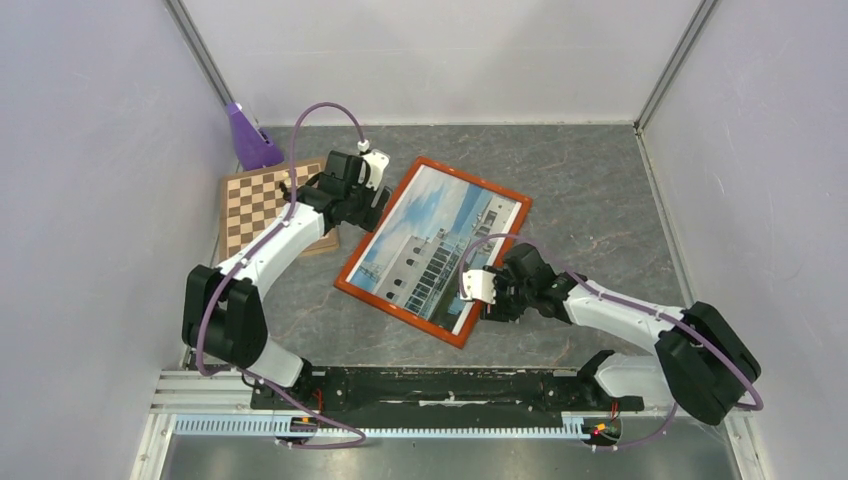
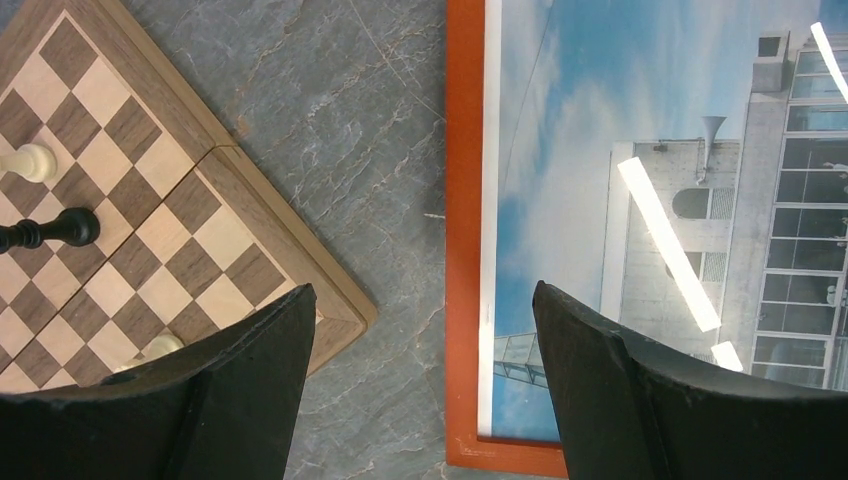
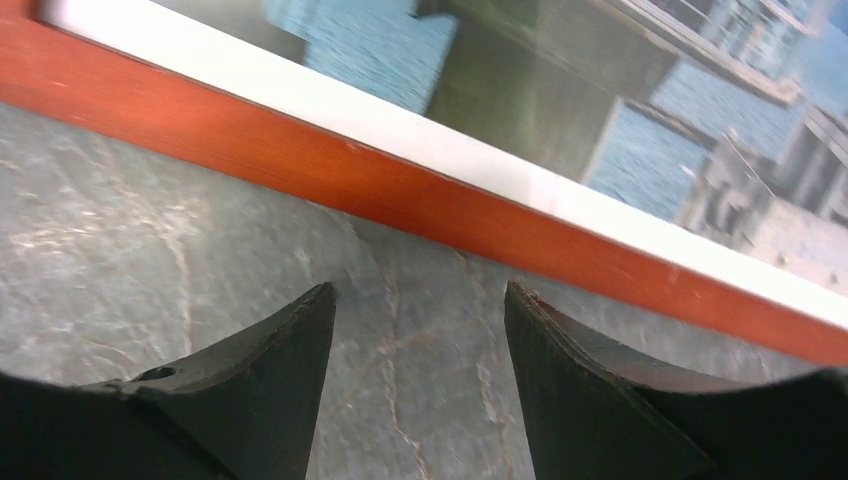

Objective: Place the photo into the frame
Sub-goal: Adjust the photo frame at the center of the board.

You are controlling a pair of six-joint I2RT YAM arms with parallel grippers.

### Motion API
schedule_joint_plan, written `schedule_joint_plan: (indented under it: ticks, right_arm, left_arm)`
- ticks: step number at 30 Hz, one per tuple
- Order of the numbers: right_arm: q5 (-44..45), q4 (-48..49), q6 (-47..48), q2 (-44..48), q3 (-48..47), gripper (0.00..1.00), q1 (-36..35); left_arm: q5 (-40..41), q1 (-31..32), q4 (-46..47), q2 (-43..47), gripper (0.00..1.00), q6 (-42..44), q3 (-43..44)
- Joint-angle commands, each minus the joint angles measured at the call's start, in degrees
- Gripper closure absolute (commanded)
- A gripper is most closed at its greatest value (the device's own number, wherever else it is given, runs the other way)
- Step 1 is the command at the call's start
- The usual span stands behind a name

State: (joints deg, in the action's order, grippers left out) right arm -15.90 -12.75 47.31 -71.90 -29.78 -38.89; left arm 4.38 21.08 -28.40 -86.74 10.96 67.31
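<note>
Photo (image 1: pixel 440 245): lies face up inside the frame (image 1: pixel 400 315), in the middle of the bench (image 1: pixel 590 190), its white border meeting the orange rails wherever I can see. Placement looks done to me (whether every corner sits flat, I cannot tell from here). Left gripper (image 2: pixel 425 300): fingers wide apart, holding nothing, above the frame's rail near the chessboard (image 1: pixel 255 200). Right gripper (image 3: pixel 420 295): parted, empty, over bare bench just beside the near rail. Remaining, by my reckoning: pull both arms clear.
</note>
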Motion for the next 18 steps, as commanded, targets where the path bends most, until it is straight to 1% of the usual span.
schedule_joint_plan:
  ticks: [1,4,8,10,12,13,18]
  right_arm:
    - [9.0,0.2,-3.3,3.6,-3.1,0.33,0.2]
    - [12.7,0.6,-6.1,5.4,-4.6,0.32,3.1]
    - [14.6,3.7,-11.9,3.9,-8.9,0.32,11.4]
    - [14.2,4.7,-14.9,0.8,-12.8,0.31,16.3]
    - [13.1,6.1,-17.2,-2.8,-16.3,0.31,19.7]
    - [12.9,7.4,-17.9,-4.7,-17.8,0.31,20.7]
    - [11.5,13.1,-21.9,-14.3,-24.9,0.33,23.2]
  left_arm:
    - [-1.3,-0.4,0.7,-1.9,0.14,-2.4,2.2]
    - [-2.3,-0.4,1.8,-4.8,0.14,-4.4,3.6]
    - [-4.1,-0.5,0.3,-11.5,0.14,-8.6,9.7]
    - [-6.4,-0.6,0.0,-14.4,0.14,-10.2,11.8]
    - [-7.1,-0.5,-0.2,-16.7,0.14,-10.4,13.3]
    - [-7.2,-0.5,-0.3,-17.6,0.14,-12.1,13.9]
    - [-6.7,-0.8,-0.6,-19.7,0.14,-13.0,15.0]
